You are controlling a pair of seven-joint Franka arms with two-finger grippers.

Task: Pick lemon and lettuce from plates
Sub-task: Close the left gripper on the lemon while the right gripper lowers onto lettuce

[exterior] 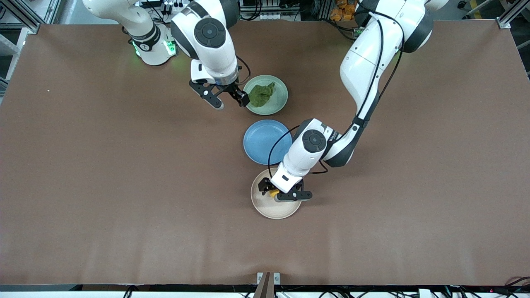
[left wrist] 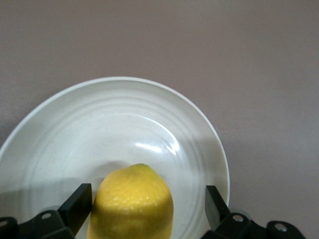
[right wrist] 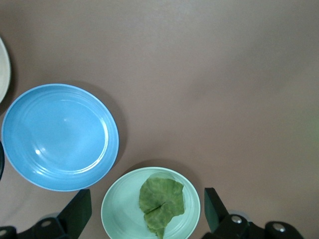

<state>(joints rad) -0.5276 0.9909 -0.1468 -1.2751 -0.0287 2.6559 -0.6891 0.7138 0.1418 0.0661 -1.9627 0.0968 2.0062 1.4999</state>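
Observation:
A yellow lemon (left wrist: 132, 204) lies on the beige-cream plate (left wrist: 114, 124), the plate nearest the front camera (exterior: 275, 209). My left gripper (exterior: 279, 193) is down at that plate and open. The lemon (exterior: 273, 193) sits between its fingers (left wrist: 77, 206), close to one and apart from the other. The dark green lettuce (exterior: 261, 94) lies flat on the mint green plate (exterior: 280, 89), the plate nearest the robots' bases. My right gripper (exterior: 232, 103) hangs open and empty, well above this plate's edge on the right arm's side. In the right wrist view the lettuce (right wrist: 162, 201) shows between the fingers, far below.
An empty blue plate (exterior: 263, 140) sits between the two other plates, close to both. The left arm's forearm reaches over its edge. Bare brown table lies all around the three plates.

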